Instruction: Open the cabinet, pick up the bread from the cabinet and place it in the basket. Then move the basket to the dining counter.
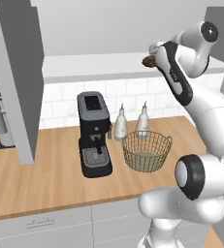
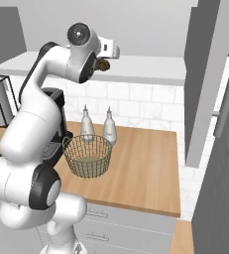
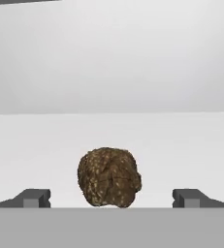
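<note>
The cabinet (image 1: 16,82) is seen w/ its doors swung out, so the opening step is judged done; its white inner shelf (image 1: 99,67) is exposed above the wood surface (image 1: 45,174). On that shelf the bread (image 3: 109,178) is found, a small dark lumpy loaf, roughly round, so no clear long axis is offered and approach angle is judged to matter little.

The arm is raised to shelf height. The hand (image 3: 111,197) is held wide, nothing gripped, w/ one finger tip (image 3: 33,197) to each side of the bread and a clear gap left on both sides. In the hand view the bread is seen dead ahead, just left of centre between the tips, resting on the shelf and apart from both. In the left base view the bread (image 1: 148,61) is glimpsed just beyond the wrist; same in the right base view (image 2: 102,65).

Relative to the bread, the basket (image 1: 147,150) sits well below and slightly toward the robot, on the surface, just beside the coffee machine (image 1: 94,133) and in front of two bottles (image 1: 120,123).

Next move is judged to call for a short straight advance, then closing; a slight leftward correction may be wanted. Transfer afterwards would be mostly downward.
</note>
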### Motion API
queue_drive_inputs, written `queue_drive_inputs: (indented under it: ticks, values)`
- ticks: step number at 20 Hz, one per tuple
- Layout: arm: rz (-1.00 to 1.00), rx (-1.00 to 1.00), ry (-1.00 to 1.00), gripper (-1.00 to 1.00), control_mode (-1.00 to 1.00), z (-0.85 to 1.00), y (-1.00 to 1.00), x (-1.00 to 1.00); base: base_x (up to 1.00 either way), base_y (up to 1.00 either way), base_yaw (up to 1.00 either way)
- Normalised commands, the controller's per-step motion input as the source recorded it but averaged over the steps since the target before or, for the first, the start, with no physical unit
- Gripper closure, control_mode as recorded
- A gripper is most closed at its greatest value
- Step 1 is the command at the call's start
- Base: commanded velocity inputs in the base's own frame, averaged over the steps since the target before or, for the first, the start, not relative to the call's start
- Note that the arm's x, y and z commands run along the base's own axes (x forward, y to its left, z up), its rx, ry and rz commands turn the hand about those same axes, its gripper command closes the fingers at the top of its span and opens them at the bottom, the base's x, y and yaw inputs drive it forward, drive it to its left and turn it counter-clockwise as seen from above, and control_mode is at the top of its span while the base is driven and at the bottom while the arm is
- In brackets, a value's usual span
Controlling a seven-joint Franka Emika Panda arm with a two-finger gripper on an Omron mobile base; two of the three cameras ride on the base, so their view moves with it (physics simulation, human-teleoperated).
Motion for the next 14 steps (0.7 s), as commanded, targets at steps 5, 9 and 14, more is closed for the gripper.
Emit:
queue_drive_inputs:
  ticks: [5,9,14]
  values:
    - [0.0,0.0,0.01,-1.0,-1.0,-0.18,0.02,0.16,0.0,0.0,0.0]
    - [0.0,0.0,0.05,-1.0,-1.0,-0.34,0.24,0.15,0.0,0.0,0.0]
    - [0.0,0.0,0.02,-1.0,-1.0,-0.11,0.06,0.59,0.0,0.0,0.0]
